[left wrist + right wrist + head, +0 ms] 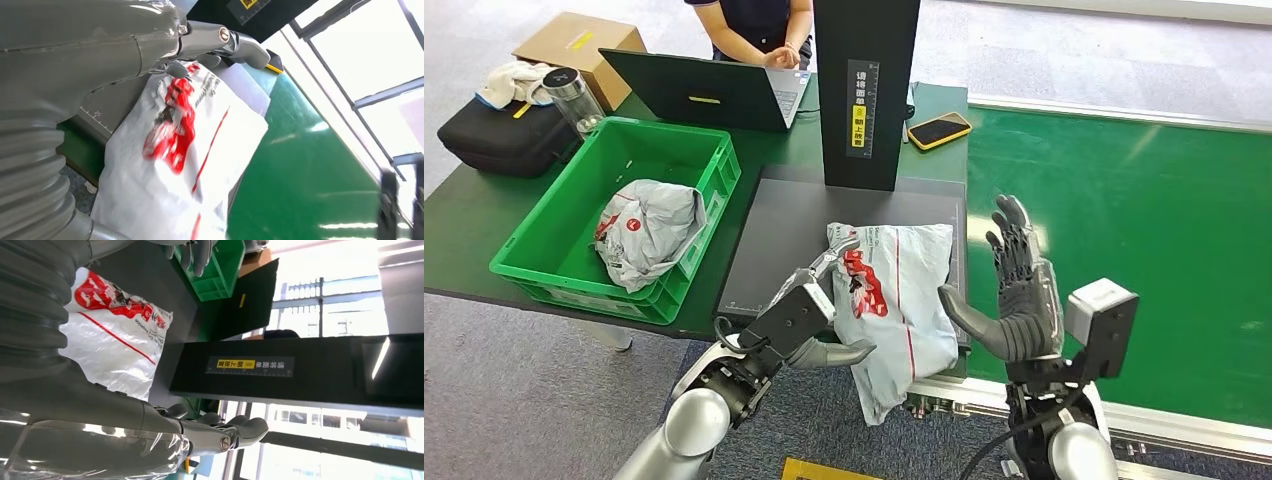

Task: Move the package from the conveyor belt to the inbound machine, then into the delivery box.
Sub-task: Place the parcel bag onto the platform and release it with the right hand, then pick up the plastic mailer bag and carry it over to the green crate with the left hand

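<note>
Head view shows our left hand (809, 318) open at the package's left edge on the inbound machine (784, 240); our right hand (1014, 285) hovers beside it, fingers spread, holding nothing. We judge the bag soft, light, slippery: best pinched at the edge.

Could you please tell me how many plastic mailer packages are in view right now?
2: one package lies inside the green crate; the other is on the grey machine platform, touched by the left hand.
</note>
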Tool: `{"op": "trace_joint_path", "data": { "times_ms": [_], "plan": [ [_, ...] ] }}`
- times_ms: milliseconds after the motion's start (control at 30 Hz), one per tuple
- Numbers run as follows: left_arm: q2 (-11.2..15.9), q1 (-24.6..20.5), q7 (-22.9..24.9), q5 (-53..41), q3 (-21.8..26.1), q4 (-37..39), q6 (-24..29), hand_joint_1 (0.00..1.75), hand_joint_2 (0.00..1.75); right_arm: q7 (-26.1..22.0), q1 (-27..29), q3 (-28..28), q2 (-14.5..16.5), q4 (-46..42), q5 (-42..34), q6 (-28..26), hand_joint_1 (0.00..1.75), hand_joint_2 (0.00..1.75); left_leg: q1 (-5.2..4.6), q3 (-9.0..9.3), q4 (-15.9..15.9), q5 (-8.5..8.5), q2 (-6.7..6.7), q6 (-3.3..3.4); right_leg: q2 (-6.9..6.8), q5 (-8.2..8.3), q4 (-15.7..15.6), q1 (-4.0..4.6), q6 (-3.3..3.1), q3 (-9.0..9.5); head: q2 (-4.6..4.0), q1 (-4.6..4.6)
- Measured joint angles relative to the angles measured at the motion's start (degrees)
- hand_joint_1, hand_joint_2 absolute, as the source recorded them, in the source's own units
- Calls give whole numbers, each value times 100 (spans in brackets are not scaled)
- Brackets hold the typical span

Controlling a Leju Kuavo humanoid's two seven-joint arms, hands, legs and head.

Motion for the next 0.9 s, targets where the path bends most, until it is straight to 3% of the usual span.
{"op": "trace_joint_path", "data": {
  "times_ms": [367,900],
  "plan": [
    [-36,263,133,-220,167,-286,25,0,175,1,1229,-684,502,-1160,95,278,0,175,0,2,-1,0,3,0,3,0,0,-1,-1,1,-1,0],
    [-118,598,393,-522,261,-642,55,0,175,50,1671,-1180,753,-1604,21,524,0,175,0,4,-1,0,4,-1,4,-1,0,0,-2,2,1,1]
  ]
}}
